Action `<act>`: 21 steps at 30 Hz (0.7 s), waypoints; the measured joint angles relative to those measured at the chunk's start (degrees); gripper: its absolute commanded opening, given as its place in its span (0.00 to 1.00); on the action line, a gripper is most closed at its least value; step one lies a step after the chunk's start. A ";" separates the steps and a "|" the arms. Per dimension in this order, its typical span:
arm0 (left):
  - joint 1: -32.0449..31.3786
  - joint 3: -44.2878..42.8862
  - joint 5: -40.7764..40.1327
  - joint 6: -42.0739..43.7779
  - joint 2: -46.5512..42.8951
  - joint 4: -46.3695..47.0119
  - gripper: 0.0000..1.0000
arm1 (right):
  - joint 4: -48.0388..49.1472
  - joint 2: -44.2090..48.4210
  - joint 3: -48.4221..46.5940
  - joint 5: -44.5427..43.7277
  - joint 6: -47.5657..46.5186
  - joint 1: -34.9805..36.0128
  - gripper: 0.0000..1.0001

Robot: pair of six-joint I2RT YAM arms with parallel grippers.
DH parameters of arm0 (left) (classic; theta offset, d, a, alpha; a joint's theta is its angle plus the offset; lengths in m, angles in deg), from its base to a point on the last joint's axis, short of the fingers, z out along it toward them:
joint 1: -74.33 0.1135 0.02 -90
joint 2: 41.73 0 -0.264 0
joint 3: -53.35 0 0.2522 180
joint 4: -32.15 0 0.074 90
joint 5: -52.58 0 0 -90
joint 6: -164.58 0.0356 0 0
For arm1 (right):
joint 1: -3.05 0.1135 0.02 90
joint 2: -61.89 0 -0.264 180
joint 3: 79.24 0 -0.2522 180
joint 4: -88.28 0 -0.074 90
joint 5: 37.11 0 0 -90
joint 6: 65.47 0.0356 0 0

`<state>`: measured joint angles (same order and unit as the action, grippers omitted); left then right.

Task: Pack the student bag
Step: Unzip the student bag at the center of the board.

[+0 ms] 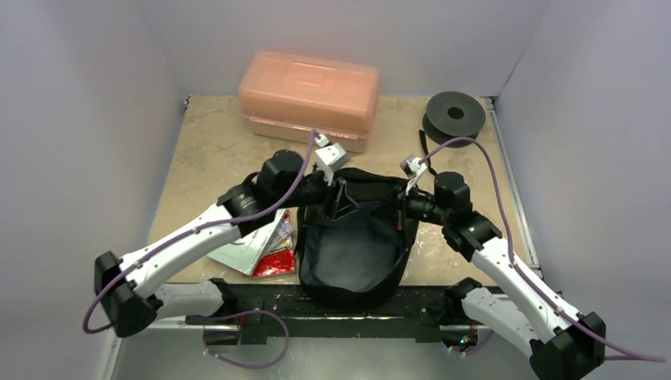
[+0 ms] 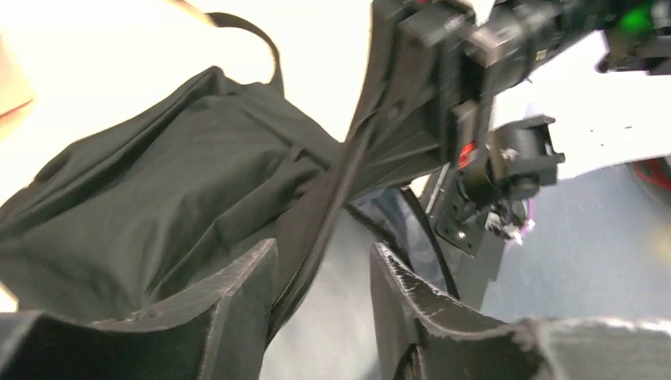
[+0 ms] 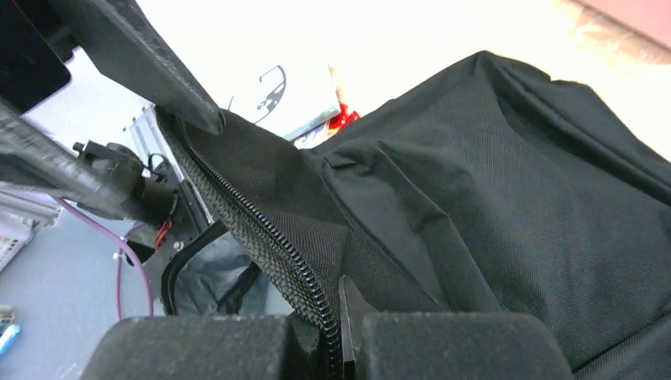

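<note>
The student bag [image 1: 352,245], a soft black backpack, lies in the middle of the table with its mouth open and grey lining showing. My right gripper [image 1: 402,207] is shut on the zip edge of the bag's right rim; in the right wrist view [image 3: 342,321] the zip teeth run between the closed pads. My left gripper [image 1: 339,198] is at the bag's upper left rim. In the left wrist view [image 2: 324,247] its fingers stand apart, with the bag's edge [image 2: 316,229] passing between them close to the left finger [image 2: 237,293]. The bag's black fabric [image 3: 506,182] covers the middle and right of the right wrist view.
A translucent orange-pink plastic box [image 1: 310,96] stands at the back. A black round spool [image 1: 453,115] lies at the back right. A pale book [image 1: 252,247] and a red packet [image 1: 275,263] lie left of the bag, under my left arm. Walls enclose the table.
</note>
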<state>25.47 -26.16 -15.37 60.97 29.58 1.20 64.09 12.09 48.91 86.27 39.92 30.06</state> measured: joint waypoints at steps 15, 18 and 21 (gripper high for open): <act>0.11 23.19 -29.42 -21.44 -13.22 10.10 0.74 | -5.05 22.16 0.98 -26.47 7.63 0.26 0.00; 0.13 20.11 -26.08 -23.32 -3.91 12.04 0.71 | -5.92 24.20 1.03 -27.96 9.01 0.22 0.00; 0.11 15.08 -22.62 -23.45 5.42 12.00 0.66 | -7.69 26.32 1.09 -28.72 9.51 0.22 0.00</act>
<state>25.58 -11.08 -38.00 37.52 35.00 13.20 56.39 38.41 50.01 57.55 49.43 30.28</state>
